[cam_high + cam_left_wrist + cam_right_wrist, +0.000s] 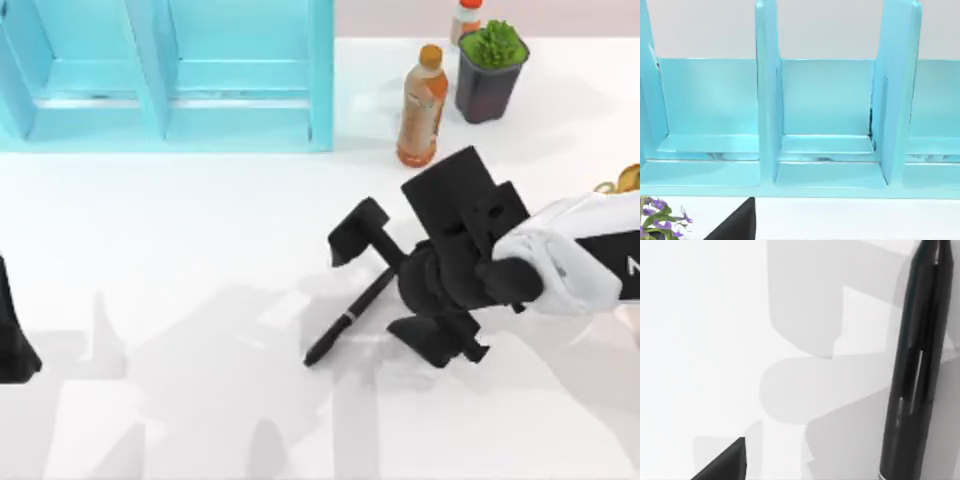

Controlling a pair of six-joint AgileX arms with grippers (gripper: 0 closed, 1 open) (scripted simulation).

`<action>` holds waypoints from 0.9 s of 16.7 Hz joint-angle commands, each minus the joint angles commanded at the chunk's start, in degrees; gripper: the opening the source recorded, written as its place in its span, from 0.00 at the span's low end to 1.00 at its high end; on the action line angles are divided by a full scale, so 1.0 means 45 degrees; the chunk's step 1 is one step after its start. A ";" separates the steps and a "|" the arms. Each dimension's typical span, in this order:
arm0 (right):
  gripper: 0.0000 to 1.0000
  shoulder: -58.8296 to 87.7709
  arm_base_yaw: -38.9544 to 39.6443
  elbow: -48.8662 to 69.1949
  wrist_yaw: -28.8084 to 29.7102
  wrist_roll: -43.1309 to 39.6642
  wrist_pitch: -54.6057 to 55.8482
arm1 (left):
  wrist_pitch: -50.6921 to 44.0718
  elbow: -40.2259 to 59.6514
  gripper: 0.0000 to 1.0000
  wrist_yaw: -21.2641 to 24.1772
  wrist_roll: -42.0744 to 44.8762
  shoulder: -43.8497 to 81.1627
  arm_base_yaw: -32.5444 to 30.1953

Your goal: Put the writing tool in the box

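The writing tool, a slim black pen (350,320), lies slantwise on the white table near the middle. In the right wrist view the pen (917,365) runs along one side, close up. My right gripper (392,287) hangs over the pen's upper end, open, one finger on each side of it and nothing held. One of its fingertips (725,465) shows well apart from the pen. The box (320,80) is light blue with upright dividers and stands at the back left; the left wrist view looks into the box (765,100). My left arm (10,330) is parked at the table's left edge.
An orange bottle (420,105) stands behind my right gripper. A dark pot with a green plant (490,65) and a small bottle (466,18) are at the back right. Purple flowers (660,215) show in the left wrist view.
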 joint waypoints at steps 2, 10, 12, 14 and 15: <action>1.00 0.0264 0.0027 0.0113 0.0022 0.0024 0.0196 | 0.0000 0.0000 1.00 0.0000 0.0000 0.0000 0.0000; 0.62 0.0264 0.0027 0.0113 0.0022 0.0024 0.0196 | 0.0000 0.0000 1.00 0.0000 0.0000 0.0000 0.0000; 0.47 0.0264 0.0027 0.0113 0.0022 0.0024 0.0196 | 0.0000 0.0000 1.00 0.0000 0.0000 0.0000 0.0000; 0.32 0.0264 0.0027 0.0113 0.0022 0.0024 0.0196 | 0.0000 0.0000 1.00 0.0000 0.0000 0.0000 0.0000; 0.25 0.0264 0.0027 0.0113 0.0022 0.0024 0.0196 | 0.0000 0.0000 1.00 0.0000 0.0000 0.0000 0.0000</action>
